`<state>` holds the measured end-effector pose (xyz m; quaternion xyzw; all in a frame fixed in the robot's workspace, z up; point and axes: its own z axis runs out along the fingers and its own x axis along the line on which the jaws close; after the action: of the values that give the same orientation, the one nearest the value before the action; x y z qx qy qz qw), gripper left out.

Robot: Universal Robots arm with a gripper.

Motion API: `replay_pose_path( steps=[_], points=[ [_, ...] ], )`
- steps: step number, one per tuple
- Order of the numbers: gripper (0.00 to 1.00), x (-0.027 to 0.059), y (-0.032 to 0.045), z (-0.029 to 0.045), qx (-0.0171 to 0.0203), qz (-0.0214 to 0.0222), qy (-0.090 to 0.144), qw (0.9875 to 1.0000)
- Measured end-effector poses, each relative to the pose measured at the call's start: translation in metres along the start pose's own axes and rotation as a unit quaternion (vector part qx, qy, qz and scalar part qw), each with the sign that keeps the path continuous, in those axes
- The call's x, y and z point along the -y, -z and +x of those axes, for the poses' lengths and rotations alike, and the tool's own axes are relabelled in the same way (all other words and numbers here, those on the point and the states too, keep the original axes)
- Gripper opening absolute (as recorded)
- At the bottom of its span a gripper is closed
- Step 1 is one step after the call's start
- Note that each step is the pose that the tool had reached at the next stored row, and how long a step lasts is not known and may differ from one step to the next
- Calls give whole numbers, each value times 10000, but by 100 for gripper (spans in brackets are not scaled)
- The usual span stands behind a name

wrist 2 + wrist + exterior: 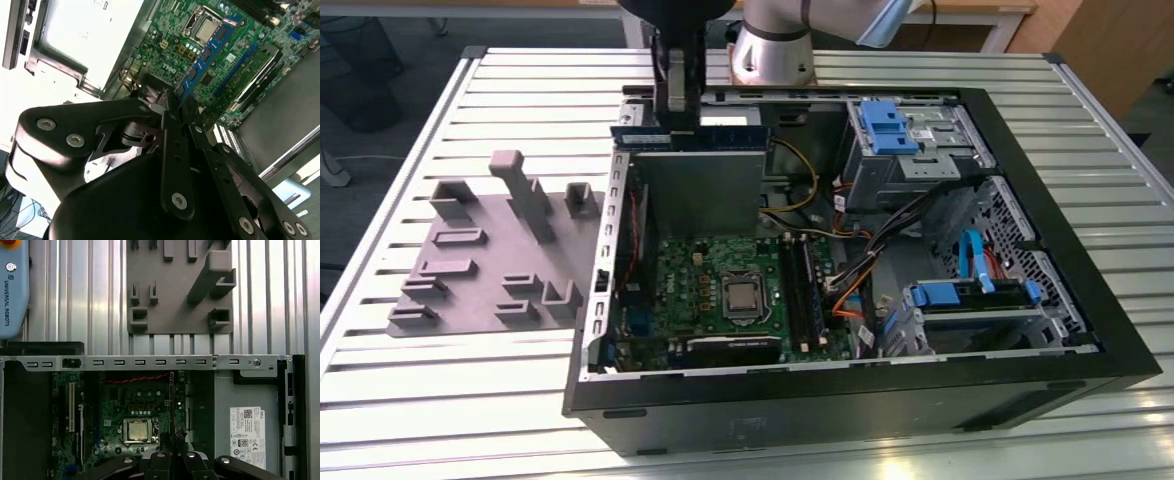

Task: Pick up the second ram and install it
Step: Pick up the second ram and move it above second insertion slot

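Gripper (678, 100) clenched on the second ram (687, 137) above the open case (854, 405); the second wrist view shows the stick's blue face over the motherboard (160, 42).

Both wrist views above motherboard (142, 400) (165, 47)

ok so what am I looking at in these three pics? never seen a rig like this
It is one robot arm working over an open desktop PC case, which lies on a slatted metal table.

The exterior view comes from a camera off the arm and takes in the whole scene. Both wrist views come from cameras riding on the arm, looking past its jaws down into the case.

The jaws are shut on a RAM stick, a thin blue board with black chips, held up over the case. Below it is the green motherboard with its CPU socket.

Beside the case, on the exterior view's left, a grey parts fixture lies on the table.
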<state>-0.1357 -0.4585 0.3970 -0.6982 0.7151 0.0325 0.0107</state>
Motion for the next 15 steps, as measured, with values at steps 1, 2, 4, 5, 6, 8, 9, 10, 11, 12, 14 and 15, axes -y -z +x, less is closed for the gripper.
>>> replay_pose_path(
  steps=[1,2,4,5,6,8,9,10,11,12,14,15],
  points=[
    [14,23,0,-1,0,0,0,10000],
    [14,47,1,-1,0,0,0,10000],
    [14,96,2,-2,0,0,0,10000],
    [14,119,3,-3,0,0,0,10000],
    [14,141,3,-4,0,0,0,10000],
    [14,181,5,-5,0,0,0,10000],
    [14,200,5,-5,0,0,0,10000],
    [14,221,5,-5,0,0,0,10000],
    [14,242,5,-6,0,0,0,10000],
    [14,262,6,-7,0,0,0,10000],
    [14,304,7,-7,0,0,0,10000],
    [14,326,7,-8,0,0,0,10000]
  ],
)
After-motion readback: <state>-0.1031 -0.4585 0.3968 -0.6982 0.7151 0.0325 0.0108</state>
